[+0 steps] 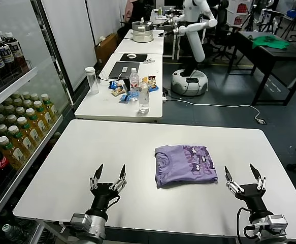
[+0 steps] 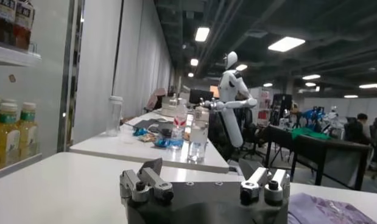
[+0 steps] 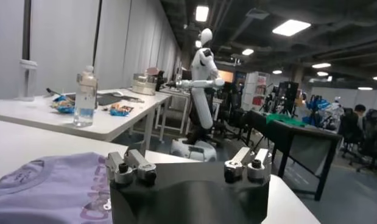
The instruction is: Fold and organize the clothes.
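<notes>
The clothes (image 1: 185, 163) lie folded into a compact lavender-purple rectangle on the white table (image 1: 112, 147), right of its middle, with dark purple printed marks on the upper face. My left gripper (image 1: 110, 171) stands open near the front edge, well to the left of the clothes, nothing between its fingers. My right gripper (image 1: 243, 172) is open too, just right of the folded pile and not touching it. In the right wrist view the clothes (image 3: 48, 185) show beside the gripper (image 3: 187, 157). A corner of the clothes (image 2: 325, 210) appears in the left wrist view past the gripper (image 2: 204, 167).
A second white table (image 1: 122, 104) behind holds water bottles (image 1: 143, 96), a clear cup (image 1: 91, 80), snacks and a laptop. Shelves of drink bottles (image 1: 21, 132) line the left side. A white robot (image 1: 191, 30) and a dark table with green cloth (image 1: 269, 41) stand farther back.
</notes>
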{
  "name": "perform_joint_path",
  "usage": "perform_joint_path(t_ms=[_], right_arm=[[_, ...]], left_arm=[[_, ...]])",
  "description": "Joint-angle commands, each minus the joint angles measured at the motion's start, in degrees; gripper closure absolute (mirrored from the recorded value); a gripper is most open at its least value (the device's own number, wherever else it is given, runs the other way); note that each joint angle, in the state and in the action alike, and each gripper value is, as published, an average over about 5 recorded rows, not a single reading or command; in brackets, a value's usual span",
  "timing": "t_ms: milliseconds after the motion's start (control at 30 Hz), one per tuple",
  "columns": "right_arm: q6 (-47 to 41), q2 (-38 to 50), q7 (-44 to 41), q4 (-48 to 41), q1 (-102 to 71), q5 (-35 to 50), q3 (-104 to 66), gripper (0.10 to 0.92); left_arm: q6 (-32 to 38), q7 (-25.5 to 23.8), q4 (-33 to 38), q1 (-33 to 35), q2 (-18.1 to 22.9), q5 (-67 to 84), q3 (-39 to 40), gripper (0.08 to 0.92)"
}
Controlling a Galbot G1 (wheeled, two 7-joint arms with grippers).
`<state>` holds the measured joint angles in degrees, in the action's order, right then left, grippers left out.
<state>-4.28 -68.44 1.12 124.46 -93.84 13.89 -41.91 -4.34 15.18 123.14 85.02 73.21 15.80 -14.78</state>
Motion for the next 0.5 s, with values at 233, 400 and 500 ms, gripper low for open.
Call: perform_joint_path(t_ms=[233,400,500], right_arm=[[-0.4,-0.1,1.4,2.0,-1.0,-0.7,-0.2,0.203],[-0.4,-0.1,1.8,2.6,-1.3,-0.7,-0.3,0.203],[-0.5,-0.1,2.0,2.9,-1.5,-0.7,-0.4,0.203]], left_arm=[[-0.1,-0.2,0.7,0.7,0.4,-0.8,0.2,0.177],[-0.1,-0.4,1.0,1.0,0.5,-1.1,0.2,0.177],[-0.1,-0.4,1.2,1.2,0.5,-1.2,0.3,0.177]])
